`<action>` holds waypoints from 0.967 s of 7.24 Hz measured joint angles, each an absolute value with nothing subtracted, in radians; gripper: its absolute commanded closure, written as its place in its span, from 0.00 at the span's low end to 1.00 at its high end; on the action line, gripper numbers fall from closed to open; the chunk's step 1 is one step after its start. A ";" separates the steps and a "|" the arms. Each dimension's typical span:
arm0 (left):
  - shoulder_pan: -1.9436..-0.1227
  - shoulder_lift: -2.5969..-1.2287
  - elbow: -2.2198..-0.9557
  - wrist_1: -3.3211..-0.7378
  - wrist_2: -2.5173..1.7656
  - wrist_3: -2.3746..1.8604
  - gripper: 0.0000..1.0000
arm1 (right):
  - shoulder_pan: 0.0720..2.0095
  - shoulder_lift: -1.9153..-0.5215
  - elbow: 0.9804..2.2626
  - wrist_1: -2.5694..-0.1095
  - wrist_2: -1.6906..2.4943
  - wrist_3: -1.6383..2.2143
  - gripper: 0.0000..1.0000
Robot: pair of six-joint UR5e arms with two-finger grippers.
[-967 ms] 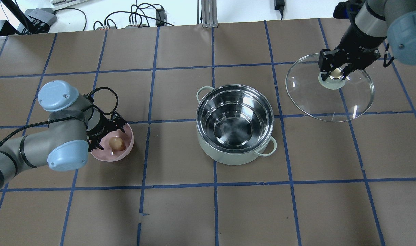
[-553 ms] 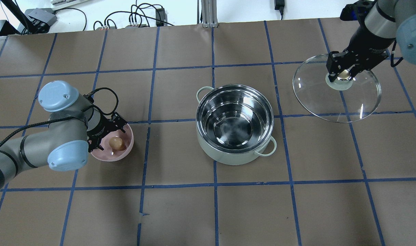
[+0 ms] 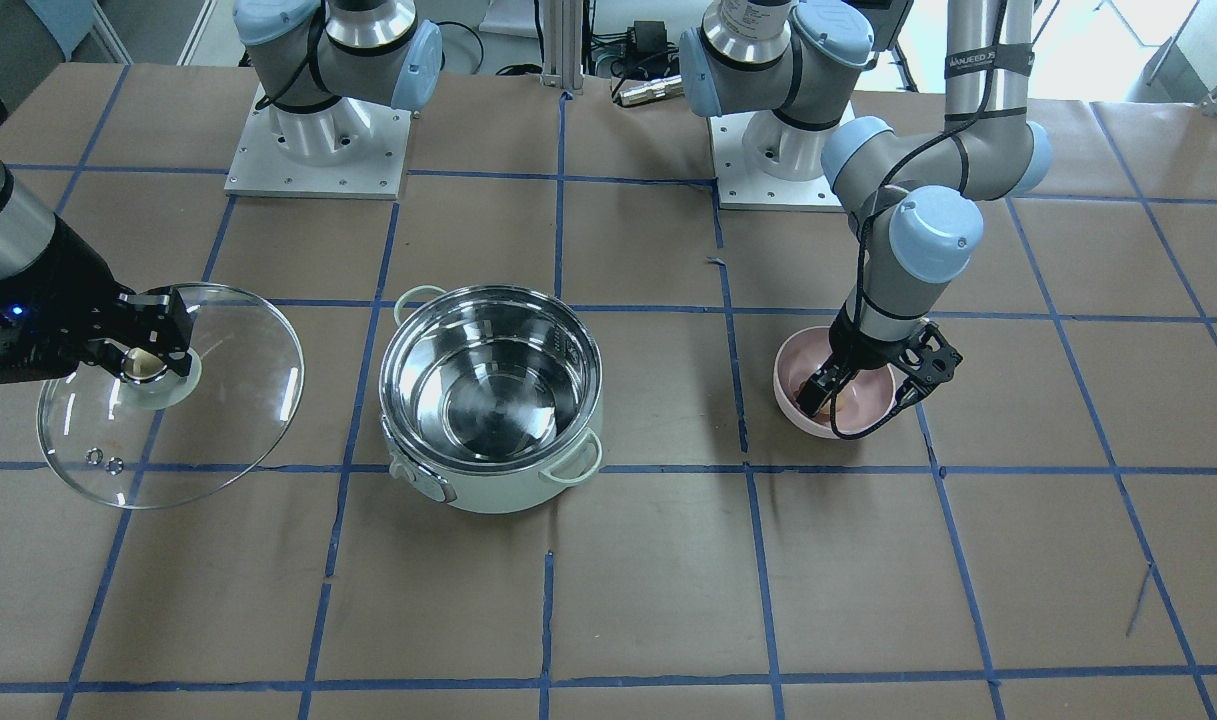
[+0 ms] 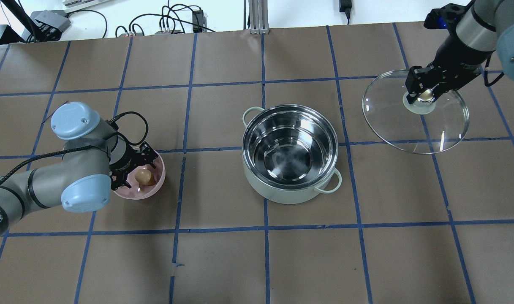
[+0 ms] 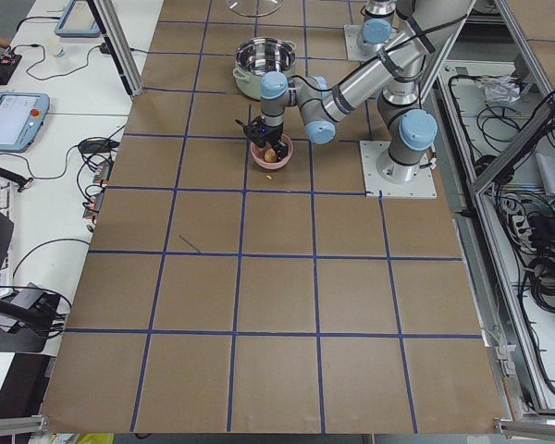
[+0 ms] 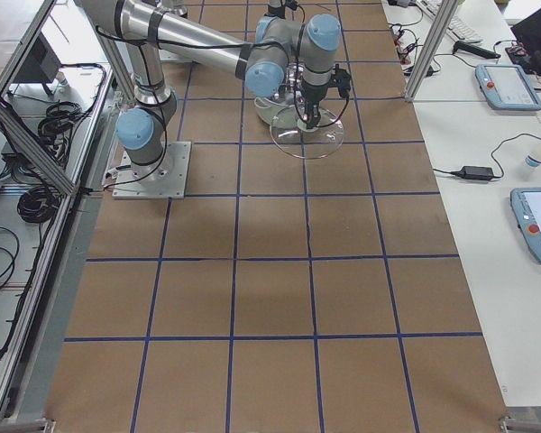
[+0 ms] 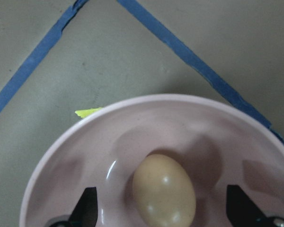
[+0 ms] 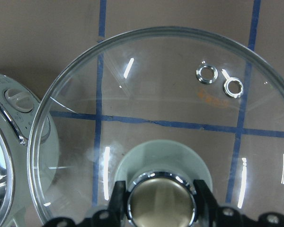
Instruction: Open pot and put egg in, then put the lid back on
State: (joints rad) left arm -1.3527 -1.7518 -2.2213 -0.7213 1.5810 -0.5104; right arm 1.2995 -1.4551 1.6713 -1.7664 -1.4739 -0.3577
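The mint-green pot [image 4: 290, 154] stands open at mid-table, its steel inside bare; it also shows in the front view [image 3: 491, 395]. The tan egg [image 4: 145, 177] lies in a pink bowl [image 4: 159, 185] to the pot's left. My left gripper [image 4: 137, 171] is open and low in the bowl, one finger on each side of the egg [image 7: 164, 191]. My right gripper [image 4: 423, 90] is shut on the knob of the glass lid [image 4: 415, 122]. It holds the lid to the right of the pot, clear of it [image 8: 161, 94]. The lid does not touch the table.
The table is brown paper with a blue tape grid [image 4: 265, 230]. Both arm bases [image 3: 318, 140] stand at the robot's side of the table. Cables and power bricks [image 4: 168, 23] lie beyond the far edge. The pot's dial [image 8: 19, 100] faces the operators' side.
My right arm has carried the lid further right, away from the pot. My left gripper has shifted slightly closer around the egg in the bowl. The pot has not moved.
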 measured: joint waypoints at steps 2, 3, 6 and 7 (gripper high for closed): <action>-1.353 -1.758 -2.221 -0.723 1.581 -0.509 0.68 | 1.291 -1.456 1.672 -1.765 -1.465 -0.362 0.72; -1.353 -1.760 -2.220 -0.724 1.582 -0.507 0.76 | 1.289 -1.456 1.672 -1.764 -1.464 -0.362 0.72; -1.353 -1.765 -2.217 -0.725 1.583 -0.497 0.95 | 1.290 -1.457 1.672 -1.764 -1.462 -0.363 0.72; -1.354 -1.766 -2.214 -0.724 1.583 -0.496 0.95 | 1.290 -1.457 1.672 -1.765 -1.463 -0.362 0.72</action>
State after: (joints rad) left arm -1.3539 -1.7655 -2.2138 -0.7243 1.5830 -0.4956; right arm 1.2900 -1.4572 1.6720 -1.7652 -1.4627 -0.3624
